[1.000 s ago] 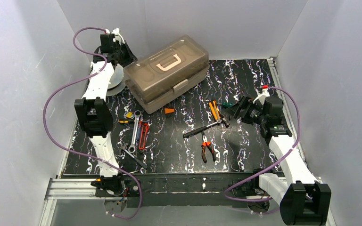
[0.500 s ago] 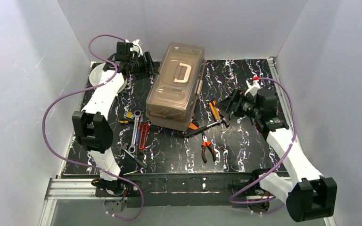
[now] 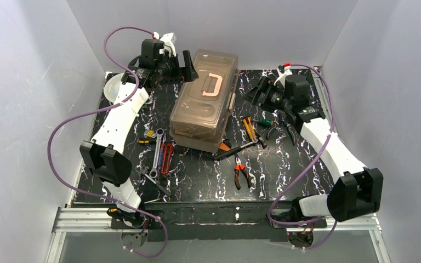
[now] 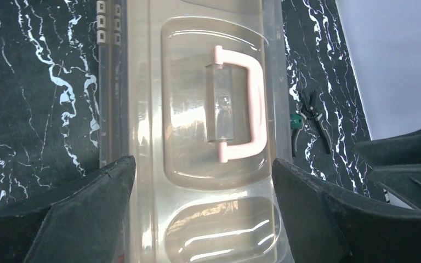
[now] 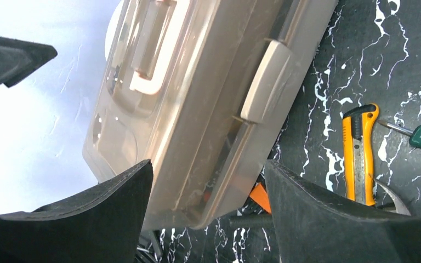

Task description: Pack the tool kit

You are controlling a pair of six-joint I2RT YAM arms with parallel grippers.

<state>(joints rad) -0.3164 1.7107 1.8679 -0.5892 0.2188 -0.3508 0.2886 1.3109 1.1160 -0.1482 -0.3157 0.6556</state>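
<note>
The tan toolbox (image 3: 204, 104) lies closed, long side running back to front, its cream handle (image 3: 212, 85) flat on the translucent lid. My left gripper (image 3: 185, 67) hovers open at the box's back left end; in the left wrist view its fingers (image 4: 87, 213) straddle the lid (image 4: 197, 137) without touching it. Open too, my right gripper (image 3: 259, 90) hangs to the right of the box, facing the side latch (image 5: 266, 82). On the mat lie a hammer (image 3: 238, 149), orange pliers (image 3: 241, 174), wrenches (image 3: 156, 153), a yellow utility knife (image 3: 248, 129) and a green screwdriver (image 3: 263, 121).
A round white spool (image 3: 112, 87) sits at the back left behind the left arm. Black pliers (image 3: 290, 131) lie under the right forearm. An orange piece (image 5: 260, 197) shows at the box's front corner. Grey walls close in the mat on three sides.
The toolbox has turned from slanted to lengthwise. My left gripper has opened and moved right to the box's back end. The right arm has swung toward the back.
</note>
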